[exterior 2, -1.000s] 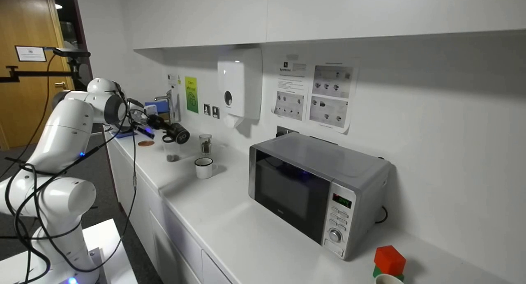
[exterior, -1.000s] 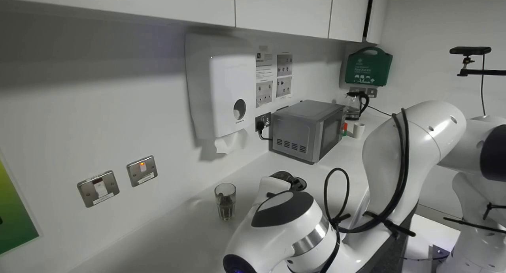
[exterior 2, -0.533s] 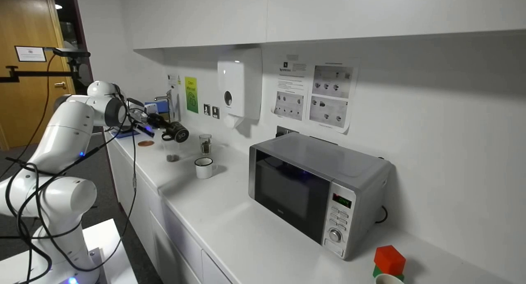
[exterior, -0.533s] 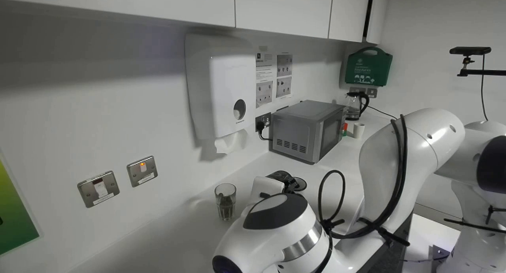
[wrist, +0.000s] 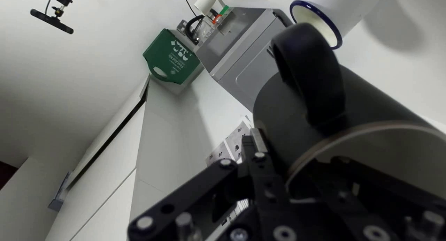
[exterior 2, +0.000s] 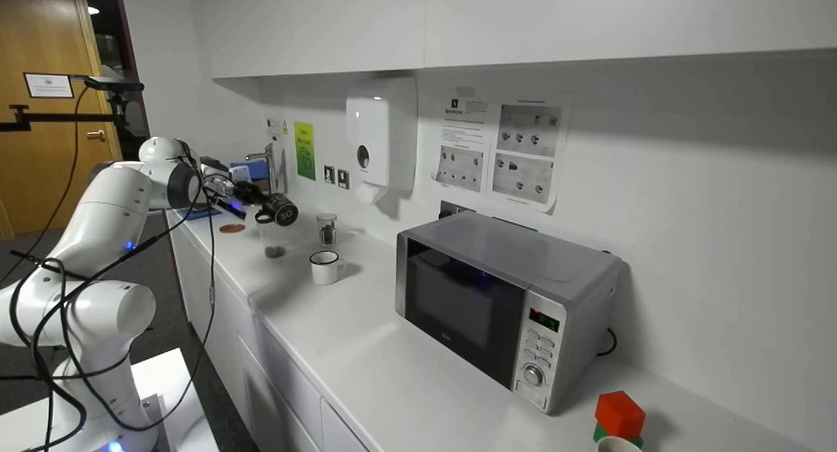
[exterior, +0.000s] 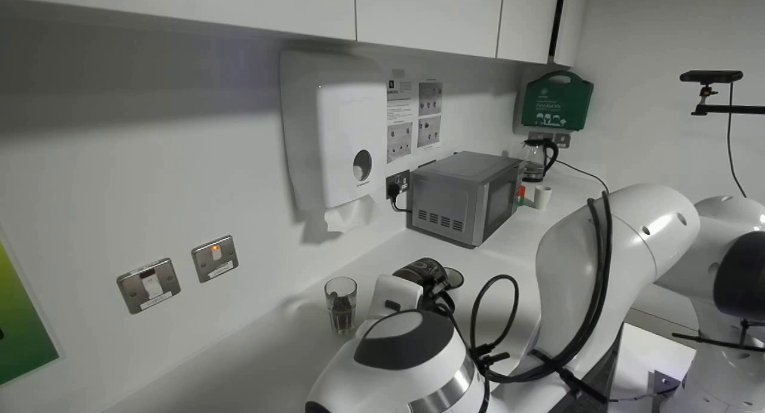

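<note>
A dark mug (wrist: 299,112) is gripped at its rim by my gripper (wrist: 299,152), which is shut on it. In the wrist view one finger (wrist: 258,143) lies along the outside of its wall; the other finger (wrist: 348,171) shows within its pale opening, partly in shadow. The handle (wrist: 313,73) stands out from its side. Raised above the counter, the mug (exterior 2: 282,210) is tipped well over. Below it in an exterior view stands a clear glass (exterior 2: 273,239) with dark contents. Another such glass (exterior 2: 327,231), seen in both exterior views, stands nearer the wall.
A white mug (exterior 2: 324,270) with a dark rim stands on the counter (exterior 2: 366,321) before the grey microwave (exterior 2: 471,295). Red and green blocks (exterior 2: 620,415) sit beyond it. Wall cupboards (exterior: 430,12) overhang the counter, with a paper dispenser (exterior: 340,126) beneath. Cables hang off the arm.
The arm's elbow has sunk lower, and the gripper has barely moved. The dark mug has moved slightly with it, still held.
</note>
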{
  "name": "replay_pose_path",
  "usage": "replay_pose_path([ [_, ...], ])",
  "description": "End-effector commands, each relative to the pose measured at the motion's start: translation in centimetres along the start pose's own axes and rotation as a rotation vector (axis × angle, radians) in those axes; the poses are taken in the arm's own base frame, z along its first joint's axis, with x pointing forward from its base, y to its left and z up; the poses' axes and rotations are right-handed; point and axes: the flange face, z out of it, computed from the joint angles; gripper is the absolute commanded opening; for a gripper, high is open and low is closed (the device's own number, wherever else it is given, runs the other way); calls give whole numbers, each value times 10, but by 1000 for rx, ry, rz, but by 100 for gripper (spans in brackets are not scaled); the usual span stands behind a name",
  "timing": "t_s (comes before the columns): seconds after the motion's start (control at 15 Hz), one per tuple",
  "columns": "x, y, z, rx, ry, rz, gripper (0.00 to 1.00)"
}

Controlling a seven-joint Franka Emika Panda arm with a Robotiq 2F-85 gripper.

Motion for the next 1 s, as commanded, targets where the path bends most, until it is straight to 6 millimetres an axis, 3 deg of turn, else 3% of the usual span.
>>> replay_pose_path([
  [0.0,10,5,-4,-70,5,1,2],
  [0.93,8,-5,-8,-169,31,-18,2],
])
